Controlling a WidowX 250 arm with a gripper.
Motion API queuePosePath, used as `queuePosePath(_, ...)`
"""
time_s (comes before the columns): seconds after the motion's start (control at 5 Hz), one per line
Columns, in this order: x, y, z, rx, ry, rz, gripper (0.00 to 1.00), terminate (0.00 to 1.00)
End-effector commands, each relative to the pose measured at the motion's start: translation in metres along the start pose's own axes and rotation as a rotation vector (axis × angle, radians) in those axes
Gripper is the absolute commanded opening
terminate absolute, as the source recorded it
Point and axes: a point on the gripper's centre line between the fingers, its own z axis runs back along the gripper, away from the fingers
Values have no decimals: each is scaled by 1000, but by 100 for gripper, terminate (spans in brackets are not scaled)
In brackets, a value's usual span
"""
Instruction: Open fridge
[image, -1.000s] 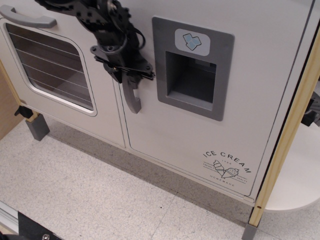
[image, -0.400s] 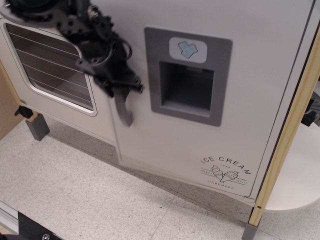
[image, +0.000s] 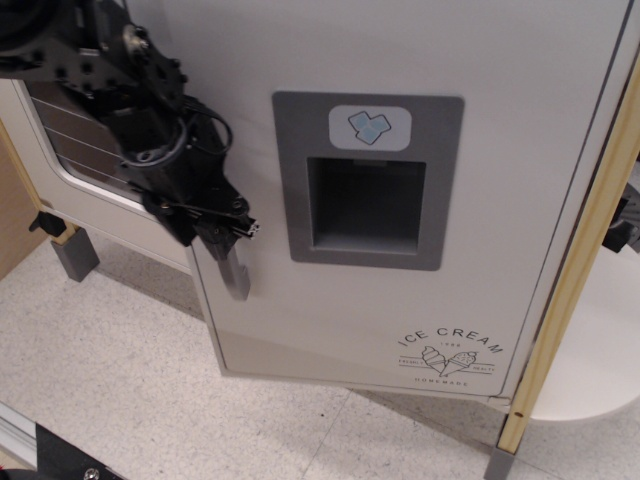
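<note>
Since a second ago the fridge door has swung well out on its right-hand hinge, its free left edge now covering only the right edge of the oven window at the upper left of the frame, and my gripper has travelled left and down with it.

Nearest the camera, the speckled floor fills the bottom of the frame; there is no bench here. Above it, the door's lower edge hangs clear of the cabinet base, showing a wedge of gap. At centre left, my fingers are closed on the grey handle, whose lower end sticks out beneath them; I hold it high so the pull follows the door's arc. Behind, the dispenser recess and the ICE CREAM print face me almost squarely. I judge the opening roughly partway done.
</note>
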Motion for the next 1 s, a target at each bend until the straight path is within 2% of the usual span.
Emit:
queuePosePath(0.0, -36, 19, 15, 36, 42, -3, 100, 0)
queuePosePath(0.2, -54, 50, 20, 36, 91, 14, 100, 0)
queuePosePath(0.4, -48, 93, 22, 92, 101, 133, 100, 0)
queuePosePath(0.6, -30, 113, 21, 184, 65, 282, 100, 0)
queuePosePath(0.8, -5, 118, 18, 201, 38, 432, 100, 0)
